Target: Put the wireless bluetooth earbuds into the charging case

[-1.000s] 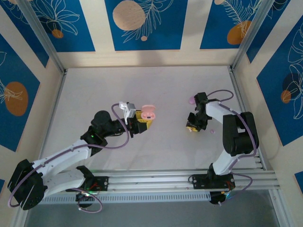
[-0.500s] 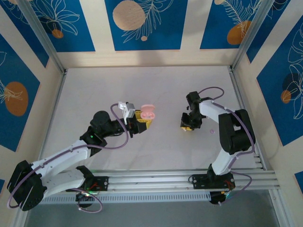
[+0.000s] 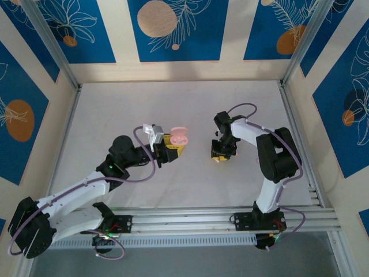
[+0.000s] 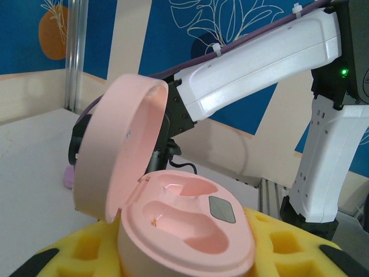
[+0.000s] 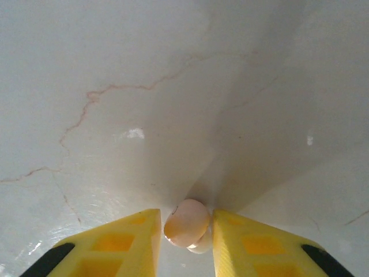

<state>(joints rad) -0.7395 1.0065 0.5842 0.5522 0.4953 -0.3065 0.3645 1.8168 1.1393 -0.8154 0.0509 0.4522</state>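
Note:
My left gripper [image 3: 172, 148] is shut on the base of a pink charging case [image 3: 180, 137], held above the table with its lid [image 4: 115, 144] swung open. Both earbud wells [image 4: 184, 216] inside it are bare. Yellow foam fingers [image 4: 288, 251] flank the case on either side. To the right of the case, my right gripper [image 3: 219, 156] points down at the table. Between its yellow fingers [image 5: 130, 239] sits a small peach earbud [image 5: 186, 224], pinched above the white surface. The right gripper stays apart from the case.
The white right arm [image 4: 259, 63] reaches across behind the case in the left wrist view. A small pale purple thing [image 4: 69, 176] lies on the table beyond the lid. Metal posts and patterned walls [image 3: 173, 29] bound the white table [image 3: 115, 109].
My right gripper has travelled left across the table toward the case, carrying the earbud. The left gripper and the case have stayed where they were.

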